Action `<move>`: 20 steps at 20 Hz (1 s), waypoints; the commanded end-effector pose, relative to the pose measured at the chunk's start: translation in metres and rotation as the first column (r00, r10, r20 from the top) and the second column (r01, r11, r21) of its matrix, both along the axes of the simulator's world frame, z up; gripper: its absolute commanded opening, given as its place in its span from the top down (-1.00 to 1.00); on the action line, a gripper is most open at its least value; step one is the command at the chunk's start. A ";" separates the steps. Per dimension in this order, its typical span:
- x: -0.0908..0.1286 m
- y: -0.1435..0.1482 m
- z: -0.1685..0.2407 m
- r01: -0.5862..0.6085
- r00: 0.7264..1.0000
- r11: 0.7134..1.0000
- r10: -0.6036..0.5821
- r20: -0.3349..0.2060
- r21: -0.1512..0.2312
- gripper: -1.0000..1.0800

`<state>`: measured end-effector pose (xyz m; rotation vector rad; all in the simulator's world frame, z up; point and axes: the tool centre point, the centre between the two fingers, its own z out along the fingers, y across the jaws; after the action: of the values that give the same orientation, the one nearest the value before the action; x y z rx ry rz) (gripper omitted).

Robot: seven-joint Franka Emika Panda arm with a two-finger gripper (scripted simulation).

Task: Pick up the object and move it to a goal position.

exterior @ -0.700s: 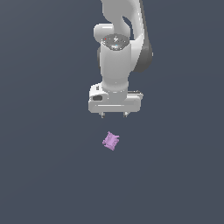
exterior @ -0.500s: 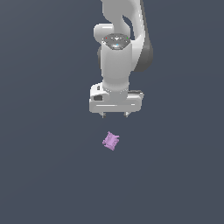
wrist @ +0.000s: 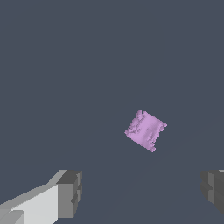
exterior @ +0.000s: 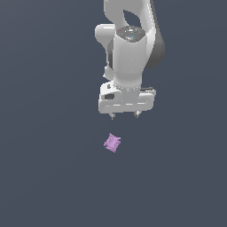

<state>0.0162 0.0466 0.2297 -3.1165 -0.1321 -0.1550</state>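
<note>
My gripper [exterior: 124,115] hangs wide open, holding nothing. Object [exterior: 112,142] lies on the counter [exterior: 48,177], below me and slightly toward the exterior view's left, apart from both fingers [wrist: 70,192]. Square, turned diamond-wise; no long axis. I judge an offset remains to close

Not much got lost here, tbh. In the exterior view the arm [exterior: 131,26] ran off the top edge, so its upper links and base were out of sight. The gripper [exterior: 124,116] only showed two tiny finger tips under its wide white body, too small to make out any detail. In the wrist view the left finger was chopped by the left and bottom edges, and the right one was clipped only at the side. The object [exterior: 112,142] was too small in the exterior view to read its bumpy edges.
</note>
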 end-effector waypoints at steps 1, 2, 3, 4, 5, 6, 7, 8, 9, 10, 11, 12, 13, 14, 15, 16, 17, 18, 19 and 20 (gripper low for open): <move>0.000 -0.001 0.000 -0.001 1.000 1.000 0.001 0.000 -0.001 -0.92; 0.000 -0.001 0.000 -0.001 1.000 1.000 0.001 0.000 -0.001 -0.92; 0.000 -0.001 0.000 0.001 1.000 1.000 -0.001 0.000 0.000 -0.92; 0.000 -0.001 -0.001 0.004 1.000 1.000 -0.004 -0.001 0.000 -0.92; 0.001 -0.001 -0.002 0.010 1.000 1.000 -0.010 -0.002 0.001 -0.92; 0.001 -0.002 -0.004 0.017 1.000 1.000 -0.017 -0.003 0.002 -0.92; 0.002 -0.002 -0.006 0.025 1.000 1.000 -0.025 -0.005 0.003 -0.92; 0.003 -0.003 -0.008 0.036 0.999 0.999 -0.036 -0.007 0.004 -0.92; 0.004 -0.004 -0.011 0.048 0.999 0.999 -0.048 -0.010 0.005 -0.92; 0.005 -0.006 -0.014 0.061 0.998 0.998 -0.061 -0.013 0.006 -0.92; 0.006 -0.007 -0.018 0.076 0.997 0.997 -0.076 -0.016 0.007 -0.92; 0.007 -0.008 -0.022 0.093 0.996 0.996 -0.092 -0.019 0.008 -0.92; 0.009 -0.010 -0.026 0.111 0.994 0.994 -0.110 -0.023 0.009 -0.92; 0.010 -0.011 -0.031 0.130 0.991 0.991 -0.130 -0.027 0.010 -0.92; 0.012 -0.013 -0.036 0.151 0.988 0.988 -0.151 -0.032 0.010 -0.92; 0.013 -0.015 -0.042 0.174 0.984 0.985 -0.174 -0.036 0.011 -0.92; 0.015 -0.018 -0.048 0.198 0.979 0.980 -0.198 -0.041 0.011 -0.92; 0.016 -0.020 -0.055 0.224 0.974 0.974 -0.223 -0.047 0.010 -0.92; 0.018 -0.022 -0.062 0.251 0.967 0.968 -0.251 -0.052 0.010 -0.92; 0.020 -0.025 -0.069 0.280 0.959 0.960 -0.279 -0.058 0.008 -0.92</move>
<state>0.0336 0.0254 0.1716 -3.1064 0.2450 -0.0839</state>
